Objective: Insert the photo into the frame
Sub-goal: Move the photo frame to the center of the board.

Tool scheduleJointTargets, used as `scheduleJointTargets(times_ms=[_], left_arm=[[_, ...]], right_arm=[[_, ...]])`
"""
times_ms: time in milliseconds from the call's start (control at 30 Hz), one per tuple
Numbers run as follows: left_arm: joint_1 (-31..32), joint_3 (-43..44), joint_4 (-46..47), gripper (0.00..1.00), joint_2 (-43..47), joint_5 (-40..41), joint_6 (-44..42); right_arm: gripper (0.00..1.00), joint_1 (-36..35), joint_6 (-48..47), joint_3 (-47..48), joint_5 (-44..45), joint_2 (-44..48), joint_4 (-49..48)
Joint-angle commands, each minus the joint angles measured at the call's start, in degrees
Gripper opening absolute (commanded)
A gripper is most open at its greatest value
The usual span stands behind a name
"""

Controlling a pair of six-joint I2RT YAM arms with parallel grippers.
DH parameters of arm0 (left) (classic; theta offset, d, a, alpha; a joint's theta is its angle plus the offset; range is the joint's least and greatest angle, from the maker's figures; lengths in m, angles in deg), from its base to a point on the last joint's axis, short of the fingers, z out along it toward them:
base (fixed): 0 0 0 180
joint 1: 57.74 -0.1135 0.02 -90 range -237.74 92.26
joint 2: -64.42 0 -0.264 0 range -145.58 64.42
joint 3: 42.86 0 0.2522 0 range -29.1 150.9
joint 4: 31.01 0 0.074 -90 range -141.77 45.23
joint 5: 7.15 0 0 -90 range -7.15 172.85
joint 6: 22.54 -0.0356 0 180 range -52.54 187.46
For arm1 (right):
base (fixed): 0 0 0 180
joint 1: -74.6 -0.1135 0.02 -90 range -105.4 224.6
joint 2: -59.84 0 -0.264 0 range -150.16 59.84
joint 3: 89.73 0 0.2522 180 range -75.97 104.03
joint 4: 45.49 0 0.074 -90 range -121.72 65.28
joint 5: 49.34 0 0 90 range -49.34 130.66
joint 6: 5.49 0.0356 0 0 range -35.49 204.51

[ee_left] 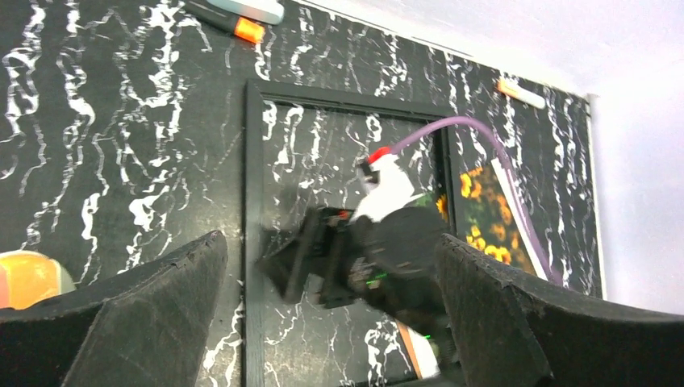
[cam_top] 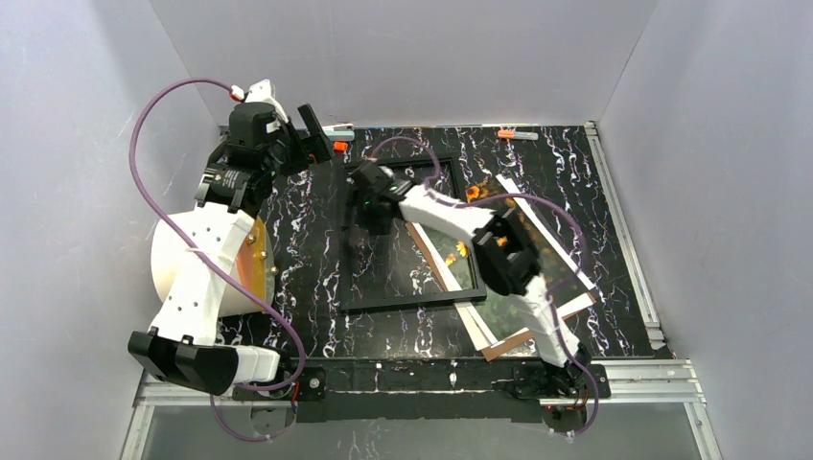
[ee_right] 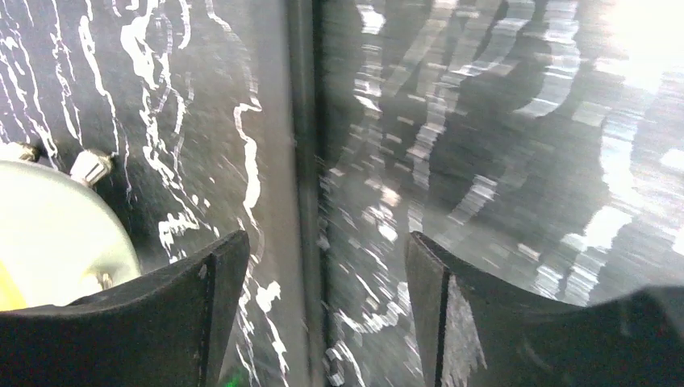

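The thin black frame (cam_top: 398, 302) lies flat on the marbled black table. My right gripper (cam_top: 366, 218) hangs low over its left side. In the right wrist view that gripper (ee_right: 323, 242) is open. Its fingers stand either side of the frame's left bar (ee_right: 302, 121), apart from it and holding nothing. The sunflower photo (cam_top: 458, 251) lies tilted at the frame's right side, partly hidden under my right arm and overlapping the frame's right bar. My left gripper (cam_top: 309, 139) is raised at the back left, wide open and empty (ee_left: 331, 240). It looks down on the frame (ee_left: 252, 161) and photo (ee_left: 484, 222).
A brown backing board (cam_top: 513, 343) sticks out beneath the photo near the front right. A round white object (cam_top: 192, 268) sits left of the frame under my left arm. Two orange-capped pens (cam_top: 336, 144) (cam_top: 513, 134) lie along the back edge. Grey walls enclose the table.
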Motion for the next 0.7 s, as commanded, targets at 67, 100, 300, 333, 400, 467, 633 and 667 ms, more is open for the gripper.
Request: scheduleJointTargets(times_ms=[67,100,300,333,400,467,633,667], left_arm=[[0.2,-5.08,3.26,0.98,0.61,-12.52,-1.57],[0.19,-6.35,4.02,0.98,0.23,-14.69,-1.14],[2.97,-13.84,6.58,0.94,-3.94,-18.68,0.7],[3.87,-15.0,6.97,0.93,-4.83,-18.97,0.65],[5.73,-17.57,7.98,0.9,-6.93,-20.08,0.53],[7.31,-19.56,8.15,0.86,-8.86,-19.6,0.34],[8.33,-26.3,9.43,0.75,-10.93,-14.64,2.53],[8.37,-27.5,10.08,0.74,-11.28,-14.89,2.95]], right_arm=[[0.79,12.44,-5.47,-24.07,-4.92,27.99,-8.56],[0.78,14.74,-6.0,-27.62,-4.86,31.31,-8.38],[0.74,29.79,-10.89,-42.61,-5.26,45.75,-3.06],[0.72,31.84,-11.86,-44.27,-6.51,46.93,-2.42],[0.67,35.63,-12.77,-46.36,-8.49,47.18,-0.69],[0.63,36.95,-12.8,-47.52,-9.24,46.15,0.96],[0.46,37.26,-12.42,-47.42,-11.95,41.38,3.44],[0.42,37.22,-12.32,-47.25,-12.24,40.35,4.07]])
